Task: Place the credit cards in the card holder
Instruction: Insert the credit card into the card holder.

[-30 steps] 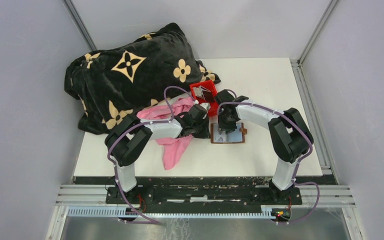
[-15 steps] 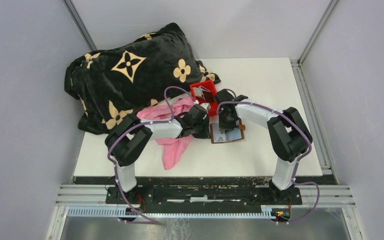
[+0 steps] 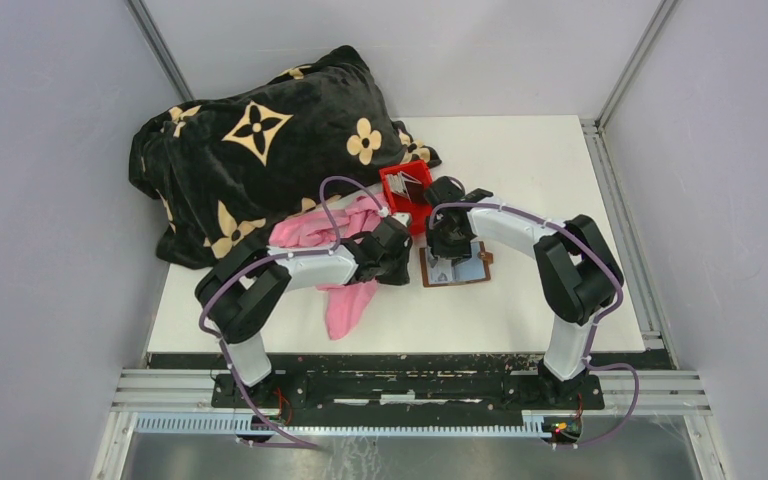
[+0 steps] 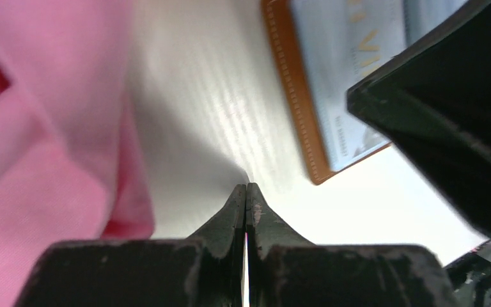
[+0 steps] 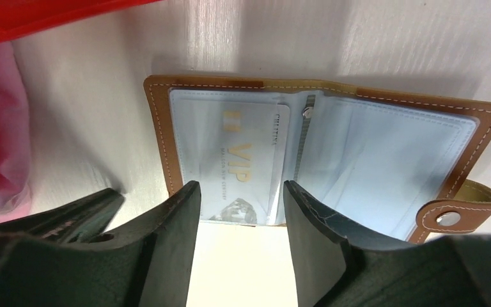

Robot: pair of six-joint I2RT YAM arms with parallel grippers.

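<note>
The card holder (image 5: 383, 147) lies opened flat on the white worktop (image 3: 545, 170), brown leather rim outward and pale clear pockets facing up. Its snap tab (image 5: 451, 217) sticks out at the side farther from the left arm. A pale card with gold "VIP" lettering (image 5: 243, 160) sits in the pocket on the half toward the left arm (whether it is pushed fully home I cannot tell).

The right pincer (image 5: 241, 192) hangs just above that card's near end. Its two dark fingers stand apart and there is nothing between them.

The left pincer (image 4: 247, 198) is low over the worktop, just beside the holder's edge. Its fingers are pressed together tip to tip and grip nothing. A crumpled pink cloth (image 3: 335, 290) lies under and beside the left arm.

More credit cards (image 3: 413, 182), grey and dark, stand tilted inside the red bin (image 3: 392, 180). The bin sits just behind the holder, at the edge of a black blanket with tan flower shapes (image 3: 260, 140) heaped over the far left of the worktop.
</note>
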